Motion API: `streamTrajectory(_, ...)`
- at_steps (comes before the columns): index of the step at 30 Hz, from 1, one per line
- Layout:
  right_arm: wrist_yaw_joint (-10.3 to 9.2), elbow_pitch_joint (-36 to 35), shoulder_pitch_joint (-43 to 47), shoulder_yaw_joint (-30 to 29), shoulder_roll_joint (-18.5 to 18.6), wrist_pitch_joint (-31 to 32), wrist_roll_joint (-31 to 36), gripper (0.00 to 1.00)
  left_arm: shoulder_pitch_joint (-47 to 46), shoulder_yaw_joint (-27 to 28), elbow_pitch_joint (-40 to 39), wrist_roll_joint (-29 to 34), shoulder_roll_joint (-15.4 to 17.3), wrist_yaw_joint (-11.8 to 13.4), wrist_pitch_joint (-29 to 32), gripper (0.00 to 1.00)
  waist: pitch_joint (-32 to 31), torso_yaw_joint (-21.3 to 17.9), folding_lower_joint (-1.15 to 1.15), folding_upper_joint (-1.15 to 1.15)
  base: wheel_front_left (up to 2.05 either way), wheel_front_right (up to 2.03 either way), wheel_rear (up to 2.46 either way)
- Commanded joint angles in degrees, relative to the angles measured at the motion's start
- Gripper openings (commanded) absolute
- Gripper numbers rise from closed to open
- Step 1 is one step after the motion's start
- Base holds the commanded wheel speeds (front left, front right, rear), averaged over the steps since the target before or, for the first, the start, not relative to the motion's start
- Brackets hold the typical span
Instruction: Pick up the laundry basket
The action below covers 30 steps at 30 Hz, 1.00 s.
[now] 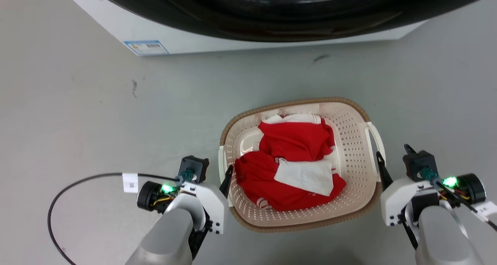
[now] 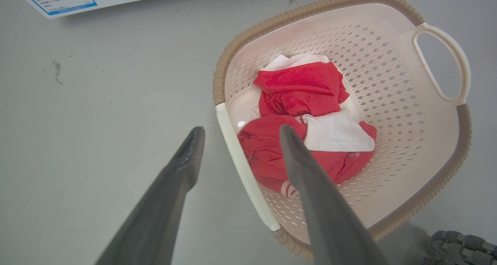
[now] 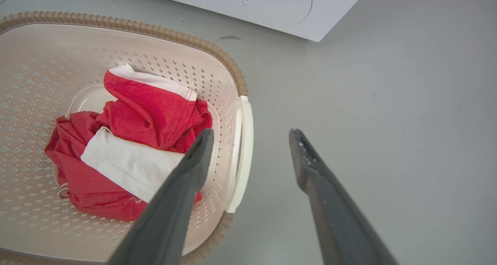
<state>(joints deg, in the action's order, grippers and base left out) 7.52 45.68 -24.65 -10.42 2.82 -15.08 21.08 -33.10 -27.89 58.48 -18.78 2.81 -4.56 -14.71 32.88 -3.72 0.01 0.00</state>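
On grey floor (image 1: 77,101) below the washing machine (image 1: 116,24), the laundry basket (image 1: 349,140) sits lower centre in the head view, long axis left-right, cream perforated walls, brown rim, red-and-white clothes (image 1: 291,140) inside, floor visible around it; left gripper (image 2: 241,128) and right gripper (image 3: 251,131) each straddle a white handle (image 2: 240,164), fingers spread.

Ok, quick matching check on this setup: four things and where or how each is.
1 left gripper
2 right gripper
3 red and white clothes
4 washing machine

A inside the laundry basket
B open, fingers either side of the right handle
C beyond the basket's far rim
D open, fingers either side of the left handle

Pairs: 1-D, 2-B, 3-A, 4-C
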Motion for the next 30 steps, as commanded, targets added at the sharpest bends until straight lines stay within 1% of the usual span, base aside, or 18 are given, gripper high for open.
streamTrajectory(1, -0.06, 1.2, -2.0, -0.1, 0.1, -0.1, 1.0, 1.0, -1.5, -0.6, 1.1, -0.9, 0.1, -0.5, 0.4, 1.0, 2.4, -0.5, -0.01, 0.0, 0.0, 0.0, 0.0)
streamTrajectory(4, -0.06, 4.3, -5.4, -0.4, 0.1, -0.1, 2.6, 1.0, -4.3, -1.9, 3.5, -2.4, 0.1, -1.0, 1.4, 1.0, 4.7, -0.6, -0.01, 0.0, 0.0, 0.0, 0.0)
streamTrajectory(9, -0.06, 9.7, -10.2, -2.5, 0.8, -0.1, 5.9, 1.0, -7.8, -4.0, 6.5, -4.6, 0.1, -1.7, 2.9, 1.0, 7.7, -0.7, -0.01, 0.0, 0.0, 0.0, 0.0)
streamTrajectory(16, -0.06, 16.2, -14.9, -5.7, 1.1, -0.1, 9.5, 1.0, -10.6, -6.9, 9.1, -7.4, 0.1, -2.2, 3.9, 1.0, 10.7, -0.7, -0.01, 0.0, 0.0, 0.0, 0.0)
streamTrajectory(22, -0.06, 19.6, -17.7, -7.4, 1.0, -0.1, 12.5, 1.0, -12.3, -8.9, 10.7, -9.2, 0.1, -2.3, 4.7, 1.0, 13.1, -0.5, -0.01, 0.0, 0.0, 0.0, 0.0)
streamTrajectory(30, -0.06, 21.7, -19.9, -8.5, 0.4, 0.4, 14.6, 1.0, -14.4, -11.2, 11.8, -10.8, 0.2, -2.2, 4.2, 1.0, 15.7, -0.2, -0.01, 0.0, 0.0, 0.0, 0.0)
